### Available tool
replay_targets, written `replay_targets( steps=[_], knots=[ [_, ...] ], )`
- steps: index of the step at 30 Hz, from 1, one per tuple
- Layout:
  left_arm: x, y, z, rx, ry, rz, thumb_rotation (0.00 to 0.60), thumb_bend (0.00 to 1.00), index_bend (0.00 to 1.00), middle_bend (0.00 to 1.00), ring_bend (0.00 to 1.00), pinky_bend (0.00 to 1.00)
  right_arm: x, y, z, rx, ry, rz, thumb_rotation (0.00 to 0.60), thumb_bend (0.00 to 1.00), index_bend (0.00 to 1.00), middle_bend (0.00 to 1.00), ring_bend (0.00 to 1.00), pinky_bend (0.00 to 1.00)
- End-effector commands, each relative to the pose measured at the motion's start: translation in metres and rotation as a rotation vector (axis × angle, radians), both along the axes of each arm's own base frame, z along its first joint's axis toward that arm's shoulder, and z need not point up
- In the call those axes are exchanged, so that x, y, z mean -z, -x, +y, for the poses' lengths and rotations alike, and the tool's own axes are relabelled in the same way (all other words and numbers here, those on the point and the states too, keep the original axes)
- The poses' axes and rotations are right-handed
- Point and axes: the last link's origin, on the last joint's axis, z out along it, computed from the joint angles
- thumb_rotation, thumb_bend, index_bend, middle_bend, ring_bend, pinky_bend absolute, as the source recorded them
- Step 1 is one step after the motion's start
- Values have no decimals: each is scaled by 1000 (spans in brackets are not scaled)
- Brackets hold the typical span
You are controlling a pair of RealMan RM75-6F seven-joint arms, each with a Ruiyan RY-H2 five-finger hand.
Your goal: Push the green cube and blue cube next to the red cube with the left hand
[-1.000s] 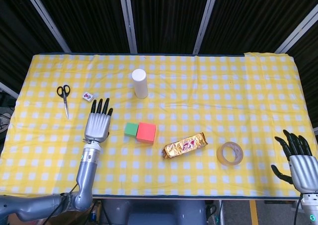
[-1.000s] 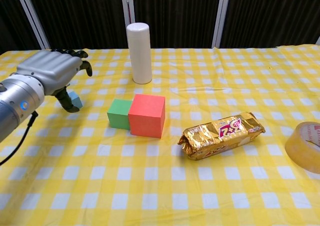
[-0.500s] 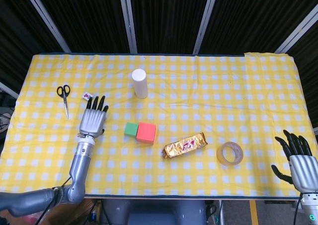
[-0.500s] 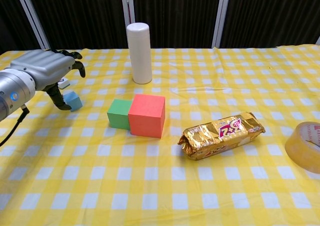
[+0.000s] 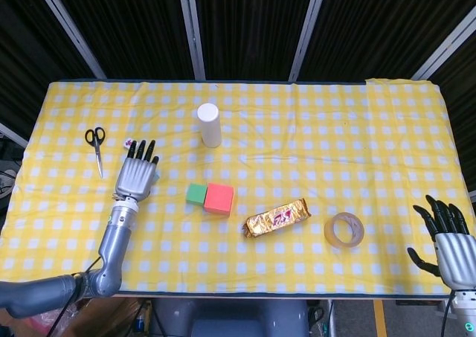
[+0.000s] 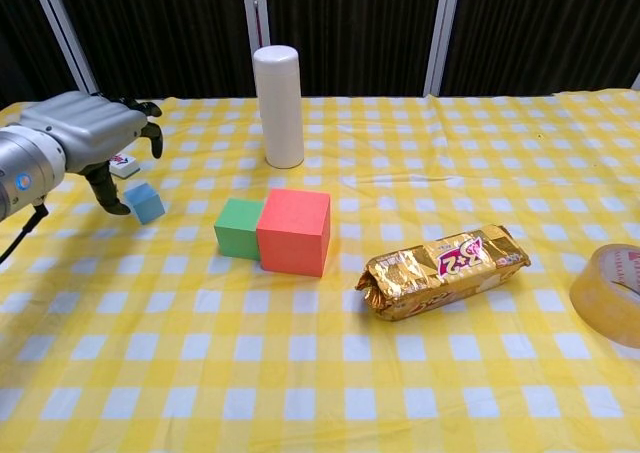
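**Blue cube waits on the hand's inner side**

The likeliest slip from here, as I judge it, is a glancing push. The blue cube (image 6: 146, 202) is small and sits turned at an angle just to the inner side of the left hand (image 6: 88, 136), low beside its thumb. If the hand meets a corner and not a flat face, the cube could spin or skid off past the fingers instead of travelling toward the others. A second risk is overshoot: the green cube (image 6: 239, 227) already sits touching the red cube (image 6: 294, 231), further off on that same inner side, and a hard shove could knock that pair apart or drive them toward the gold snack packet (image 6: 443, 269) beyond. A small white tile (image 6: 125, 165) lies just past the fingertips and could get dragged along if the hand sweeps wide.

The left hand holds nothing, palm down, fingers loosely curled and a little apart, hanging above the surface (image 6: 320, 373). From the head view the cube is partly hidden under it. The right hand (image 5: 451, 241) is empty and spread, well apart at the near corner.

The blue cube is pale, sharp-edged and clearly the smallest of the three; it looks light and easy to slide on the checked cloth.
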Motion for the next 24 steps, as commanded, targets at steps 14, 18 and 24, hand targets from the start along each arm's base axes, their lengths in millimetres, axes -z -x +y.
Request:
replay_targets(
  steps=[14,18,24],
  knots=[
    [8,24,-3,-56,61,66,600,181,231,0,0,0,0,1,0,5,0,0,600,316,160,0,0,0],
    [10,25,-1,-56,57,55,600,181,214,0,0,0,0,1,0,7,1,-1,600,317,160,0,0,0],
    [14,29,-1,-64,62,60,600,181,207,0,0,0,1,1,0,6,-5,-2,600,317,160,0,0,0]
  ],
)
